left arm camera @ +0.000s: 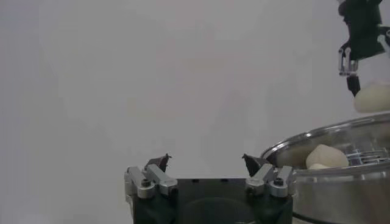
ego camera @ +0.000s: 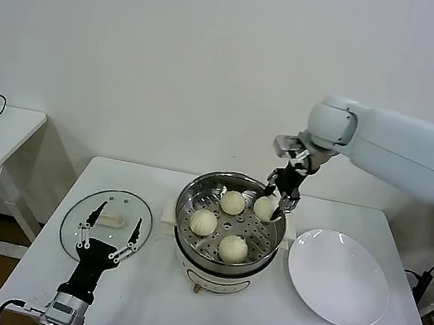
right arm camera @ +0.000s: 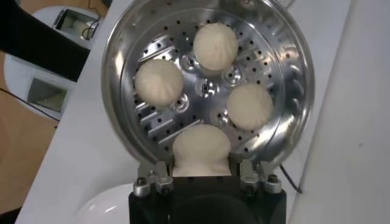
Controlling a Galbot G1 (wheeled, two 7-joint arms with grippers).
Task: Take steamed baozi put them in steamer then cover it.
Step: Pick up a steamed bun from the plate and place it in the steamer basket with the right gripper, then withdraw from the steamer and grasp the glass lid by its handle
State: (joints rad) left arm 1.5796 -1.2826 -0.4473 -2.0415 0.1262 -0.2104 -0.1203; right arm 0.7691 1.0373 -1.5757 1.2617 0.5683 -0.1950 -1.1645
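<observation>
Right gripper [ego camera: 280,203] is clamping the fourth baozi [ego camera: 265,208] over the steamer [ego camera: 195,188] basket at frame centre-right. Left gripper [ego camera: 112,232], jaws apart, is idling lower left.

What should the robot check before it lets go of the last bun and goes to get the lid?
1. Bun held: the right gripper is shut on the fourth baozi. Ok.
2. Bun over the pot: it hangs inside the steamer rim, at the far right side. Ok.
3. Bun resting on the basket floor: not yet.
4. Room for it: the three other baozi sit apart, leaving a free spot. Ok.
5. Lid ready: the glass lid lies flat on the table left of the steamer. Ok.
6. Lid hand ready: the left gripper is open over the lid, holding nothing. Ok.
</observation>
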